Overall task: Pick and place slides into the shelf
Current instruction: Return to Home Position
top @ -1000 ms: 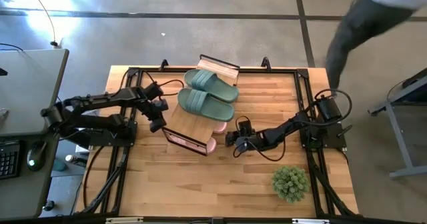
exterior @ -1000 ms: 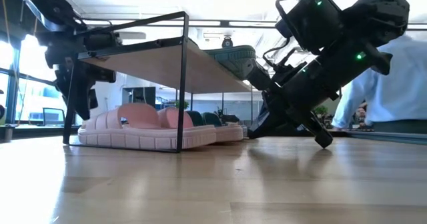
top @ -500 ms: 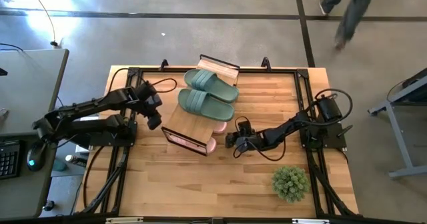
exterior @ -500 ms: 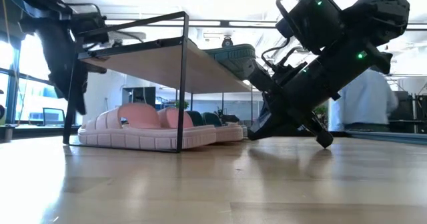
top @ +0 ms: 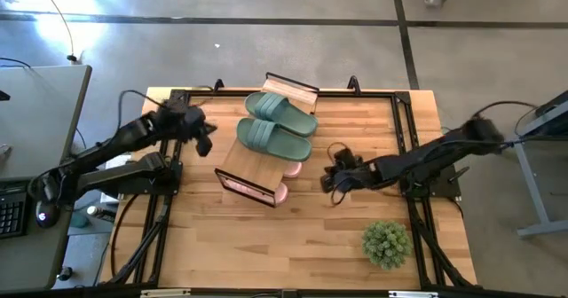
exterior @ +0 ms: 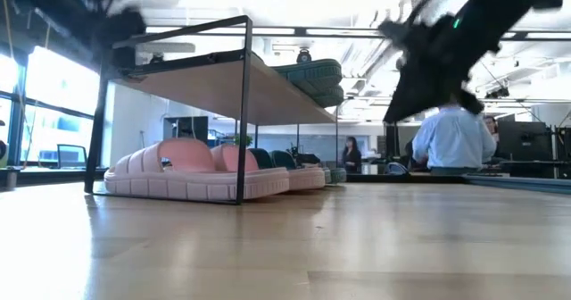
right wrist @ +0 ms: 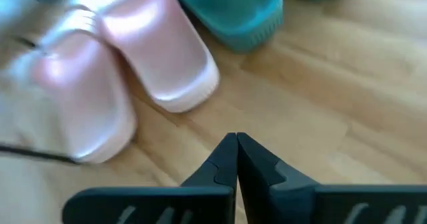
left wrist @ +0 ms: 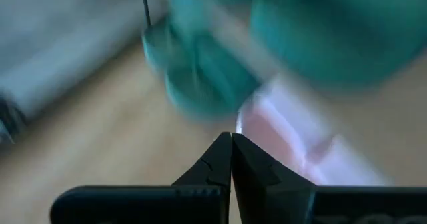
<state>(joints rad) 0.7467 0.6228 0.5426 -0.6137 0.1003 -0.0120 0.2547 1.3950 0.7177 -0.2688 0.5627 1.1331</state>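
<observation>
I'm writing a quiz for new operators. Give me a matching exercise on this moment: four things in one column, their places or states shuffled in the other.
1. green slides
2. pink slides
3. potted plant
4. right gripper

A. shut, holding nothing
B. under the shelf's plank
C. on top of the shelf
D. alone on the table

Pairs: 1-C, 2-B, 3-D, 4-A

Green slides (top: 273, 138) atop bamboo shelf (top: 244, 167), pink slides (exterior: 196, 180) beneath
</observation>
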